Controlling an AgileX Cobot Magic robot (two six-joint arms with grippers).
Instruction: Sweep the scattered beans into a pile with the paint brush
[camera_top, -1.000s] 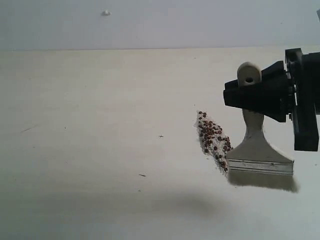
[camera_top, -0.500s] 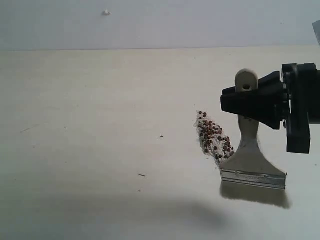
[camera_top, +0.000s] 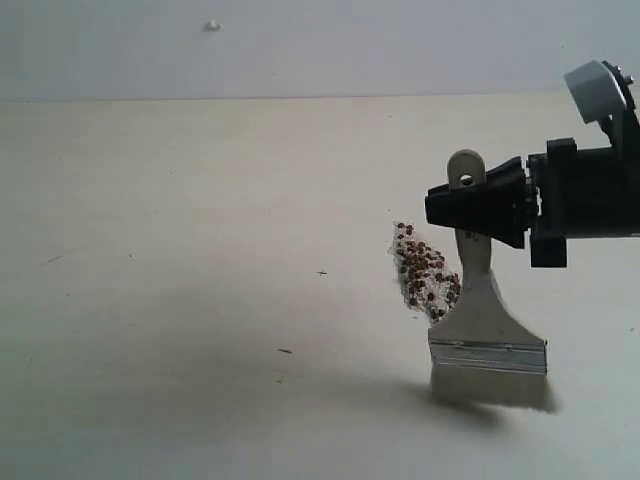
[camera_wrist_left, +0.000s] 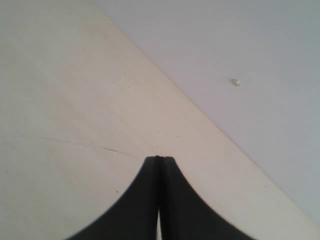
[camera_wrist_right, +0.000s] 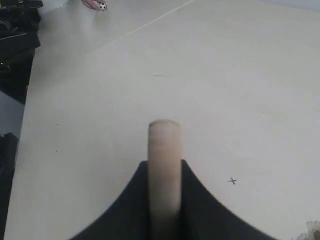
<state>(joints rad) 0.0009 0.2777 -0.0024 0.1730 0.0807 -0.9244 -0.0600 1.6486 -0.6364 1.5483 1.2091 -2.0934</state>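
- The right end effector (camera_top: 447, 207) was clenched on the paint brush (camera_top: 486, 312), gripping the cream handle just below the hole at its end; the handle tip stood out above the black fingers (camera_top: 478, 205)
- The brush hung bristles-down, its handle leaning slightly towards the left of the exterior view; the silver ferrule (camera_top: 487, 356) lay level above the whitish bristles (camera_top: 490, 387)
- Whether the bristle tips touched the counter (camera_top: 200, 250) could not be told; a soft shadow lay right under and beside them
- The beans (camera_top: 424, 272) lay on the counter in a narrow slanted band, mixed with fine pale grains, right of centre in the exterior view; the band's lower end sat just beside the brush's left shoulder
- In the right wrist view the handle rose blurred between the two dark fingers; a small cross mark (camera_wrist_right: 232, 180) showed on the counter near it
- The left end effector (camera_wrist_left: 159, 160) was clenched on nothing, jaws pressed together, well apart from the beans; only bare counter and a grey wall (camera_wrist_left: 225, 50) showed beyond it
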